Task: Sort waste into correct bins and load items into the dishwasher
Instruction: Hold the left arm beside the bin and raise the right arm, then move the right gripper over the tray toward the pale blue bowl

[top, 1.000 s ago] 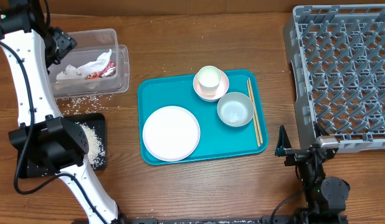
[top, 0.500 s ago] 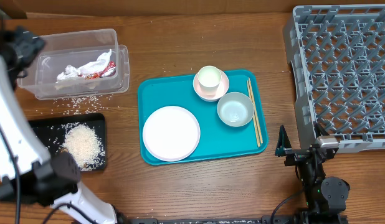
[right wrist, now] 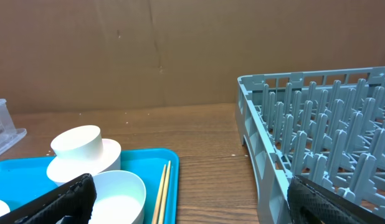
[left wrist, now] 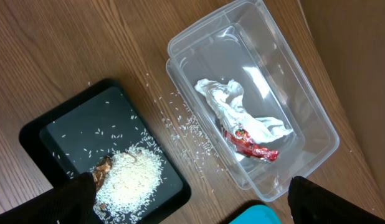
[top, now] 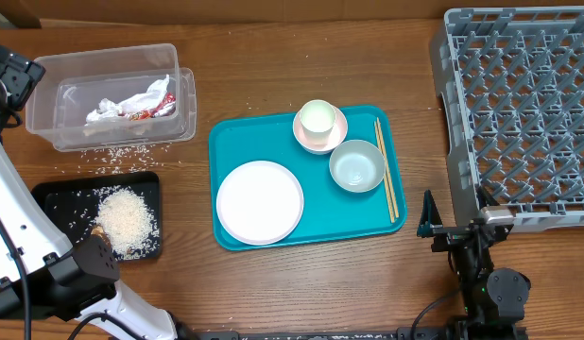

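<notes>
The clear tub holds the white napkin and the red wrapper; both also show in the left wrist view, napkin and wrapper. The black tray carries a rice pile and the brown scrap. Loose rice lies between tub and tray. Plate, cup on the saucer, bowl and chopsticks sit on the teal tray. The dish rack stands at the right. My left gripper is open, high above tub and black tray. My right gripper is open, well above the table at the rack's front left corner.
The teal serving tray lies mid-table. A brown wall stands behind the table. The left arm's white links cross the table's left edge. The right arm's base sits at the front right.
My left arm has swung leftward off the tub and black tray, uncovering the rice pile. The right arm has not moved.
</notes>
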`<state>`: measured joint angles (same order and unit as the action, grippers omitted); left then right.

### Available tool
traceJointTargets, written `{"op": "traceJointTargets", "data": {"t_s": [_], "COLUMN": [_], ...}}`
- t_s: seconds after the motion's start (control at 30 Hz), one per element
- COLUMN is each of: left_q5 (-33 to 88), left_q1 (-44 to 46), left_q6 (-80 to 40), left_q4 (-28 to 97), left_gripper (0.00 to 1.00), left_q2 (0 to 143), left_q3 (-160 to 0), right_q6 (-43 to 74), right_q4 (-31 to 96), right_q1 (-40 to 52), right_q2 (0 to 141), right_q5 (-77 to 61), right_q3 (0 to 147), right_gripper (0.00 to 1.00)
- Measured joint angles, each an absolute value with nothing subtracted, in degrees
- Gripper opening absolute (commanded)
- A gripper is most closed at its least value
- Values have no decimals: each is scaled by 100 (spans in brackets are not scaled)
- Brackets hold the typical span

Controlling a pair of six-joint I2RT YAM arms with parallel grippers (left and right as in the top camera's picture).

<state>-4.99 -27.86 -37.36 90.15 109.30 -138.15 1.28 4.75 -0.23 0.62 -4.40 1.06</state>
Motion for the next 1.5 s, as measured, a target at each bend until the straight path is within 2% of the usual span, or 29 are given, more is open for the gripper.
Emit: {"op": "traceJointTargets", "data": {"t_s": [0.13, 0.23, 0.37, 0.47, 0.63, 0.8, 0.97, 1.17, 1.37, 1.5], "left_q5": [-499, -502, -506, -519, -517, -519, -519, -517, -526, -539], "left_q1": [-2786, -2786, -2783, -2783, -2783, -2783, -2786, -2783, -2783, -2783], "left_q6": [-3736, -3736, -3736, -3736, -3736, -3736, -3736, -3736, -3736, -3739], "left_q4": [9015, 9015, 9019, 9024, 9024, 9024, 9028, 9026, 9024, 9024], "left_gripper": [100, 100, 100, 100, 100, 100, 100, 100, 100, 100], "left_q2": [10930, 10930, 10930, 10930, 10930, 10930, 10930, 10930, 10930, 10930], "left_q3": [-13815, -13815, -13815, -13815, -13815, -13815, -13815, -13815, -13810, -13810], "right_q6": [172, 701, 2530, 4047, 6200, 7157, 6860, 5094, 3387, 2727], "right_q4": [360, -209, -1175, -1765, -1949, -2062, -598, 2169, 5649, 6934], "right_q1": [-23, -25, -23, -21, -23, -36, -272, -438, -419, -259], "right_q2": [64, 64, 64, 60, 60, 71, 685, 2762, 5282, 6733], "right_q5": [-532, -1463, -4119, -5487, -5979, -5916, -5774, -5391, -3402, -2163], "right_q3": [106, 106, 106, 106, 106, 156, 1111, 3312, 5975, 7387], "right_gripper": [100, 100, 100, 100, 100, 99, 99, 99, 100, 100]}}
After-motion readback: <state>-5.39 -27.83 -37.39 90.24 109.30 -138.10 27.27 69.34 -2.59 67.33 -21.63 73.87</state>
